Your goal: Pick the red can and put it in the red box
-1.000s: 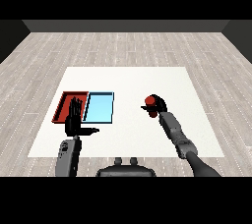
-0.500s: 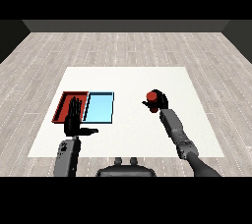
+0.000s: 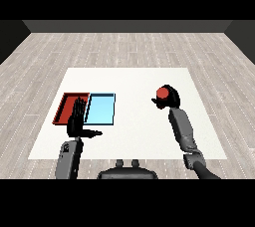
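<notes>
Red cylindrical can (image 3: 162, 93) sits inside the curl of the black right hand (image 3: 169, 99), on the right side of the white table (image 3: 134, 81), top face showing, long axis roughly upright as far as can be told. Can't tell if it is lifted off the table or resting on it. Right hand's fingers wrap round the can from the far and right side; grey forearm runs back toward the lower right corner.

Red rectangular tray (image 3: 66, 106) lies well to the left of the can, touching the light blue rectangular tray (image 3: 102, 109), which is between it and the can. So the carry goes leftward across the blue tray, judged a long reach for the right arm.

Black left hand (image 3: 78, 121) is upright with fingers straight and spread, thumb out to the side, holding nothing. It is just in front of the red tray's near edge, partly covering it, and could crowd the drop.

Bare table between can and trays; near table edge is close behind both arms.
</notes>
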### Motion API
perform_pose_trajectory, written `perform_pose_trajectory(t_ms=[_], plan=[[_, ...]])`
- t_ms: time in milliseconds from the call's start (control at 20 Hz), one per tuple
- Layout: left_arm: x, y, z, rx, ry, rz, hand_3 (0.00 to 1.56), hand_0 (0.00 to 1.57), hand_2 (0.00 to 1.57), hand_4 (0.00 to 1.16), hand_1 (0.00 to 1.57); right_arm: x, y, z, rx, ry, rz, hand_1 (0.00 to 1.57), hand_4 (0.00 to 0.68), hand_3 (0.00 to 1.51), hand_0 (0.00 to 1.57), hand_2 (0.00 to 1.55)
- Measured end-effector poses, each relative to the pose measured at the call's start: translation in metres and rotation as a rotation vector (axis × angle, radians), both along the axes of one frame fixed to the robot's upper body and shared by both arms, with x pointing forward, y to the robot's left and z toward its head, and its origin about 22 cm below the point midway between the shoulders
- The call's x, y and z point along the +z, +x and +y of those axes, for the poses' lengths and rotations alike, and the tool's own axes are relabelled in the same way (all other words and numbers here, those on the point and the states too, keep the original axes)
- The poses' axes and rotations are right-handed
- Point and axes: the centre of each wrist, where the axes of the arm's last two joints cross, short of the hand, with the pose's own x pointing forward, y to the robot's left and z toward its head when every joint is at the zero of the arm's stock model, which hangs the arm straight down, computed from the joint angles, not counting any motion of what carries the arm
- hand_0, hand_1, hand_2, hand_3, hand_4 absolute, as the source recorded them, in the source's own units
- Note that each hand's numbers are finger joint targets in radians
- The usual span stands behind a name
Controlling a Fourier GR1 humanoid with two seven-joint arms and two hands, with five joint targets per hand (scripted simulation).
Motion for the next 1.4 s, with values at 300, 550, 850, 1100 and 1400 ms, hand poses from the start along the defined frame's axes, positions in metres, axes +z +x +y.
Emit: perform_pose_trajectory(t_ms=[300, 550, 850, 1100, 1400], plan=[[0.016, 0.001, -0.031, -0.069, 0.011, 0.033, 0.0, 0.0, 0.0, 0.0, 0.0, 0.021, -0.017, 0.051, 0.019, 0.036, -0.093, 1.48, 0.631, 1.4, 1.48, 1.44], [0.024, 0.001, -0.045, -0.091, 0.035, 0.057, 0.0, 0.0, 0.0, 0.0, 0.0, 0.037, -0.038, 0.117, 0.029, 0.033, -0.129, 1.45, 0.636, 1.38, 1.45, 1.41], [0.024, 0.007, -0.076, -0.121, 0.08, 0.097, 0.0, 0.0, 0.0, 0.0, 0.0, 0.049, -0.071, 0.139, 0.025, 0.043, -0.169, 1.42, 0.63, 1.4, 1.42, 1.42], [0.018, 0.019, -0.101, -0.138, 0.106, 0.134, 0.0, 0.0, 0.0, 0.0, 0.0, 0.056, -0.081, 0.143, 0.04, 0.057, -0.217, 1.44, 0.618, 1.39, 1.44, 1.43], [0.002, 0.022, -0.121, -0.158, 0.112, 0.185, 0.0, 0.0, 0.0, 0.0, 0.0, 0.057, -0.088, 0.148, 0.062, 0.056, -0.237, 1.45, 0.647, 1.4, 1.45, 1.44]])
